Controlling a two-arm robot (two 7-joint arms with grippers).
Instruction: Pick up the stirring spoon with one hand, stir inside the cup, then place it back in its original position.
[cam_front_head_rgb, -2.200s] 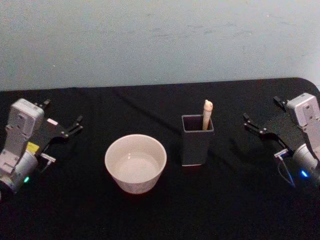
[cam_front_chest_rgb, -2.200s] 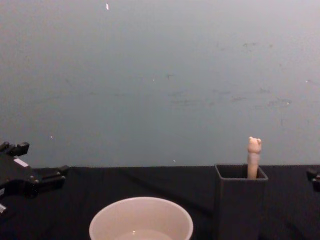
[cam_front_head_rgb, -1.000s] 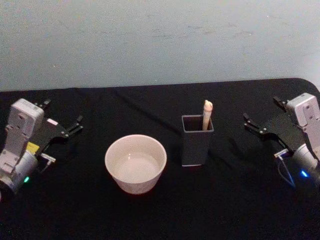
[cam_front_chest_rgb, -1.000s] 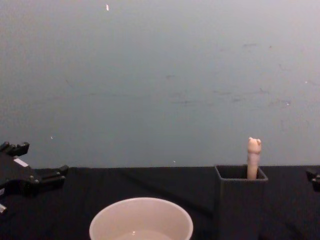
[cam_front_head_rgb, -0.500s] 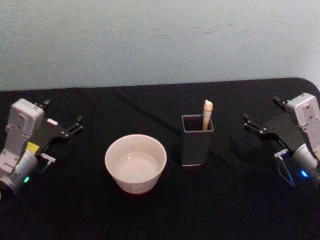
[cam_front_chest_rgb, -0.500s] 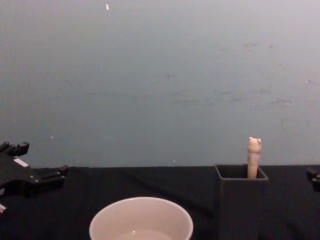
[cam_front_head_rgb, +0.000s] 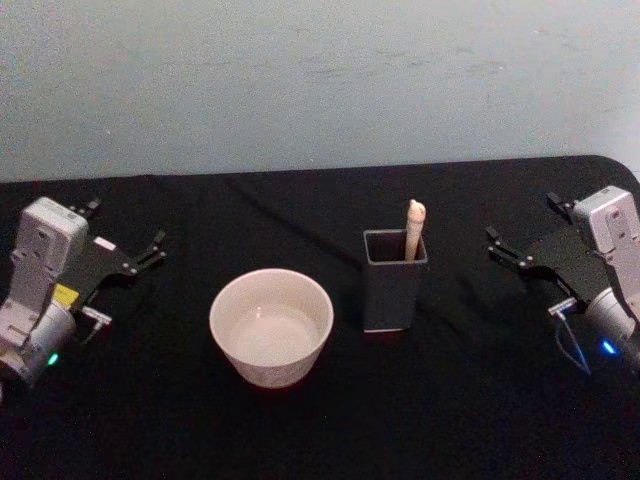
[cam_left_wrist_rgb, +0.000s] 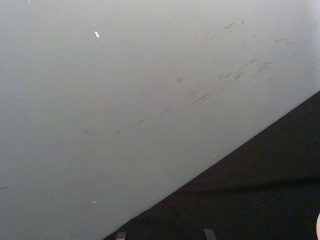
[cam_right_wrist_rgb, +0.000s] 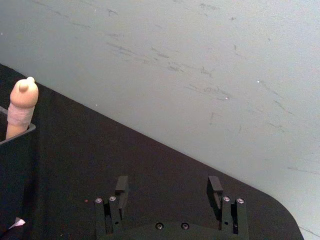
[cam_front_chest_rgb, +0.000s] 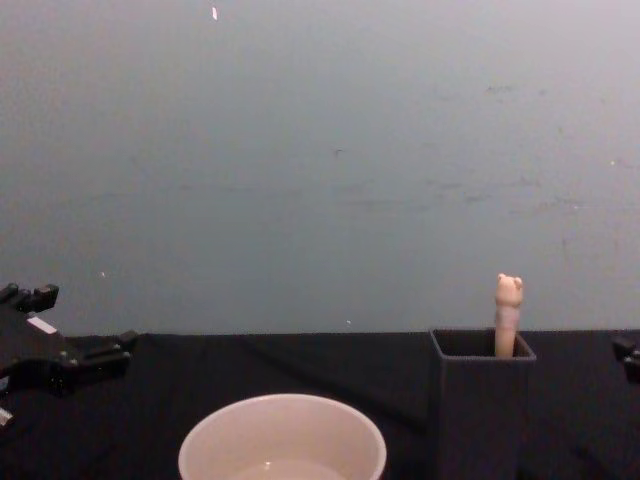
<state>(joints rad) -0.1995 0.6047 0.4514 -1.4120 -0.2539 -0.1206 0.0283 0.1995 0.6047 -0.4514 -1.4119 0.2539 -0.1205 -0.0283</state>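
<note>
The stirring spoon (cam_front_head_rgb: 414, 226) stands upright in a dark grey square holder (cam_front_head_rgb: 392, 292). Its beige bear-head handle (cam_front_chest_rgb: 508, 312) sticks out above the rim; the neck and bowl are hidden inside. The cream-white cup (cam_front_head_rgb: 270, 362) sits to the holder's left, its rim (cam_front_chest_rgb: 282, 402) low in the chest view. My left gripper (cam_front_head_rgb: 128, 222) rests open at the table's left side, well away from the cup. My right gripper (cam_front_head_rgb: 520, 218) rests open at the right side, apart from the holder. In the right wrist view its fingers (cam_right_wrist_rgb: 121, 186) are spread with nothing between them, and the spoon handle (cam_right_wrist_rgb: 21, 107) shows far off.
A black cloth (cam_front_head_rgb: 460, 400) covers the table, and a plain pale wall (cam_front_head_rgb: 320, 80) stands behind it. Open cloth lies between each gripper and the two central objects. The table's far right corner (cam_front_head_rgb: 615, 165) is rounded.
</note>
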